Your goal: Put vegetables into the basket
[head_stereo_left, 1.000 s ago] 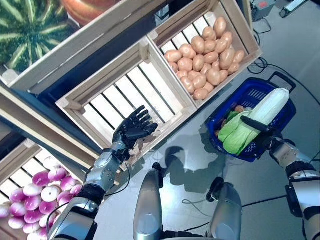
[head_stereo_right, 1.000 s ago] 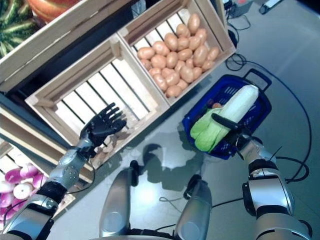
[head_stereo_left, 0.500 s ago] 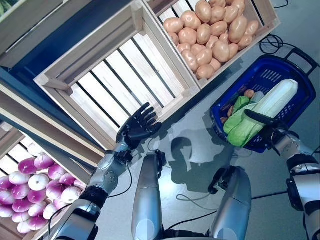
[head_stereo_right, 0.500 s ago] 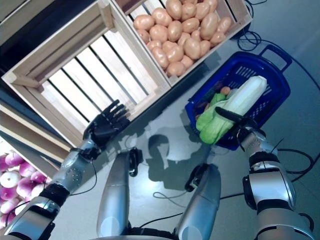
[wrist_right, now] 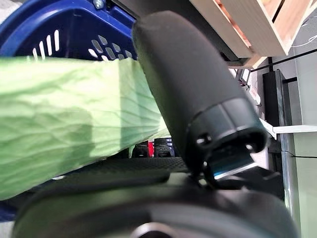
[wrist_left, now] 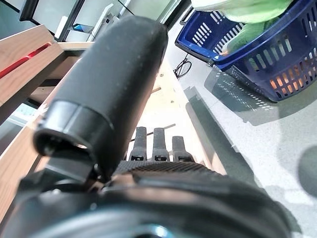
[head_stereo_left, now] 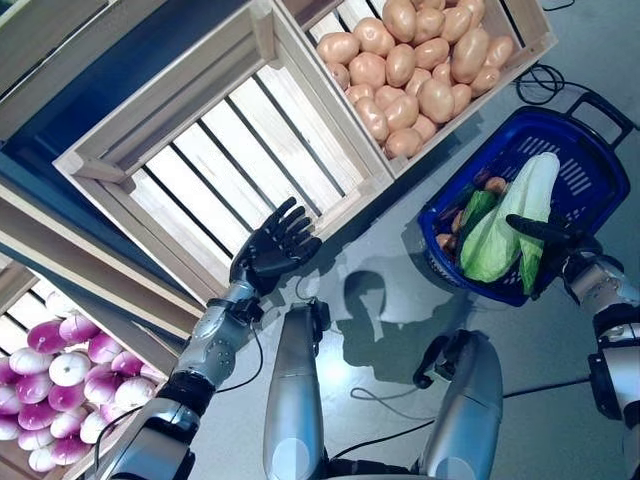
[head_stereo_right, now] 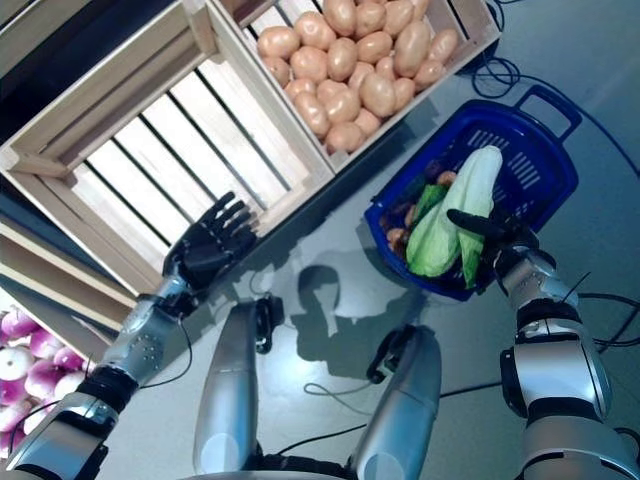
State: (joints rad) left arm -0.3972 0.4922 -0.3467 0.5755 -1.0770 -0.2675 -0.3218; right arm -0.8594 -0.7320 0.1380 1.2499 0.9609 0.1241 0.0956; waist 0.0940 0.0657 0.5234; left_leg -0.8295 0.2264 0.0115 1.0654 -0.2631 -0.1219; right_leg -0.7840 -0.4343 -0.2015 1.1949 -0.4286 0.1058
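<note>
Cabbage [head_stereo_left: 510,225]: lies lengthwise inside the blue basket [head_stereo_left: 590,160], over smaller vegetables.
Right hand [head_stereo_left: 553,238]: fingers open by the cabbage, having released it.
Left hand [head_stereo_left: 273,247]: fingers spread, empty, idle beside the empty crate [head_stereo_left: 300,130].

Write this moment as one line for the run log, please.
right hand: open, napa cabbage released into blue basket | left hand: open, idle by empty crate

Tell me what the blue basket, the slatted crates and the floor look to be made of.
Blue basket: looks like moulded plastic, glossy, with rows of slots in its walls and a black handle.
Slatted crates: pale, unpainted wood, judging by the visible grain and separate slats with gaps between them.
Floor: a smooth grey surface with a slight sheen, perhaps sealed concrete or vinyl; the look leaves it open.
</note>
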